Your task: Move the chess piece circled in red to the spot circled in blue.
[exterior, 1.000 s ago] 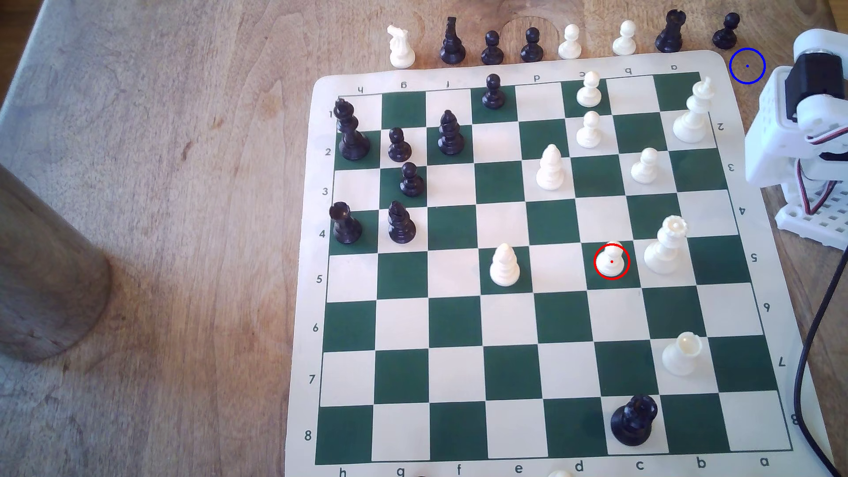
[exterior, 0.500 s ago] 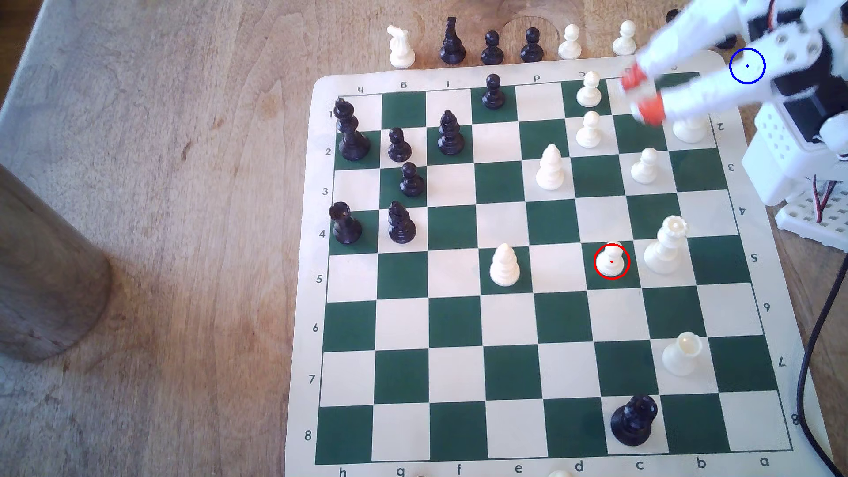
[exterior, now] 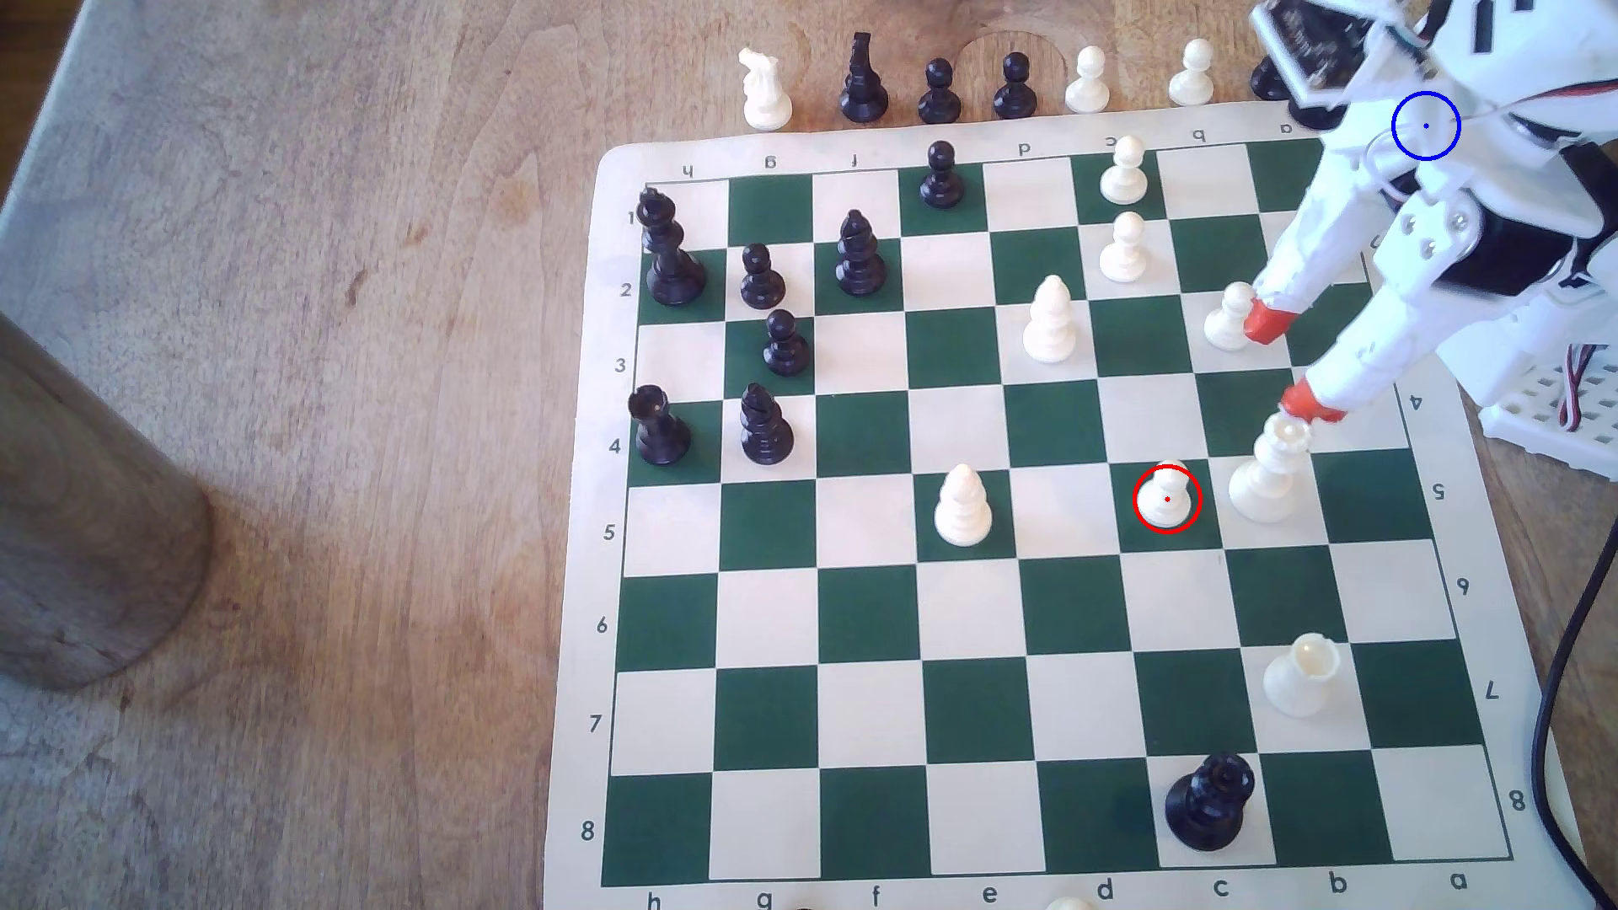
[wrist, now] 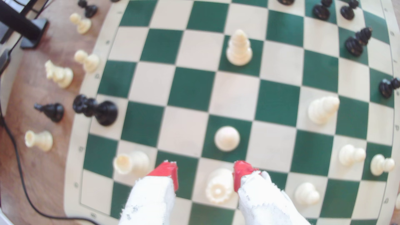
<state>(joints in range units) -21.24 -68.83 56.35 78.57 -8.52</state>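
On a dark green square of the board [exterior: 875, 612], ringed in red, the white pawn [exterior: 1167, 497] is seen upright and untouched. At about one o'clock from it, the claw [exterior: 1285, 363] is held spread wide and empty. The blue-ringed spot [exterior: 1426, 126] is overlapped by the arm [exterior: 1401, 201].

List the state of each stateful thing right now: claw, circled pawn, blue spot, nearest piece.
claw: open, empty, above the board, short of the pawn.
circled pawn: upright on its green square, not gripped.
blue spot: covered by the arm in the exterior view.
white queen: upright, beside the pawn, under one claw tip.
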